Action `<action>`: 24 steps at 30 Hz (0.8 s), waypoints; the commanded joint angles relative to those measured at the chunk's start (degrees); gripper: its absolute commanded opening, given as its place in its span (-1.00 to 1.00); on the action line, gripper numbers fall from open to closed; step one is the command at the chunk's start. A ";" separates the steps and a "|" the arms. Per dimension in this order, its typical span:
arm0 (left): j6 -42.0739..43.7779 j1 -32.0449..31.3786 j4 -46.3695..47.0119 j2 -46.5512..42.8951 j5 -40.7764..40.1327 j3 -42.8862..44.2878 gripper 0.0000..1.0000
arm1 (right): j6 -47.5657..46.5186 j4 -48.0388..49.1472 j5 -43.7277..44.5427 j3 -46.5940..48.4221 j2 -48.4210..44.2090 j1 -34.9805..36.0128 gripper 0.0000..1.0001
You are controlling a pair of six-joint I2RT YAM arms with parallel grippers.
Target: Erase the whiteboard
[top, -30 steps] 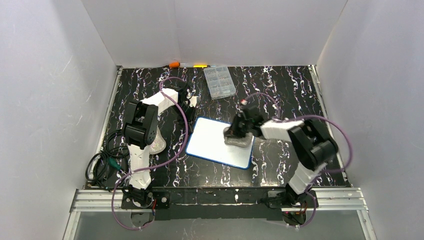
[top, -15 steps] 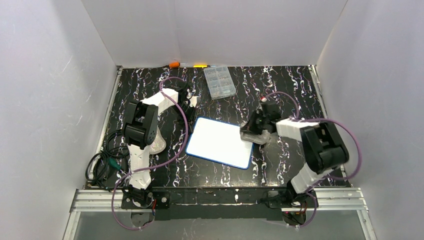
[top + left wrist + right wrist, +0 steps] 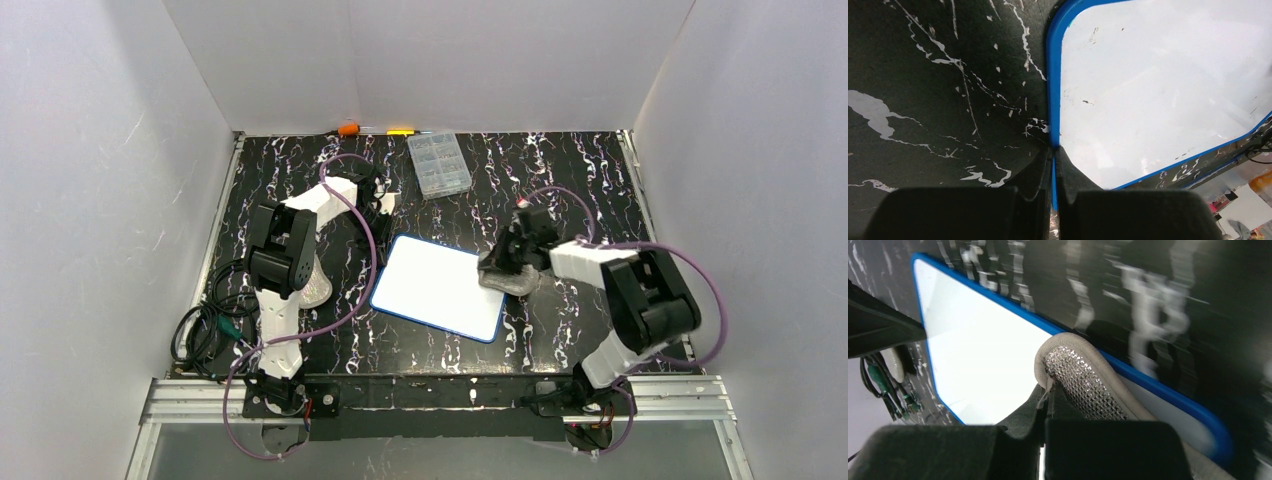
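Position of whiteboard: flat on the black marbled table, at the centre of the top view, long axis turned slightly clockwise. Surface white, with a few small dark specks visible in the left wrist view. Thin blue rim all round, corners rounded.

Left gripper: at the 10 o'clock corner of the board. Fingers narrow, pinched on the blue rim, one on the table side and one on the white-surface side.

Right gripper: at the 3 o'clock edge of the board, towards the far corner. Fingers closed tight on a grey cloth pad with a silver mesh face. Pad lying across the blue rim, one end over the white surface.

Clear compartment box: at 12 o'clock from the board, well apart from it.

Small orange object and yellow object: at 11 o'clock, against the back wall.

Bundle of cables: at 9 o'clock, at the left table edge.
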 commanded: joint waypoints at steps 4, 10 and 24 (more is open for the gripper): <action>1.81 -0.74 -1.96 1.23 -3.54 -1.85 -1.00 | 8.29 6.72 2.51 18.66 18.99 15.69 -0.97; 1.80 -0.72 -2.05 0.81 -3.62 -1.79 -1.00 | 11.63 6.60 1.80 32.71 31.34 19.61 -0.97; 5.50 -0.29 -2.90 -2.99 -5.20 -0.36 -1.00 | -1.79 -8.61 5.52 14.96 7.06 -3.43 -0.97</action>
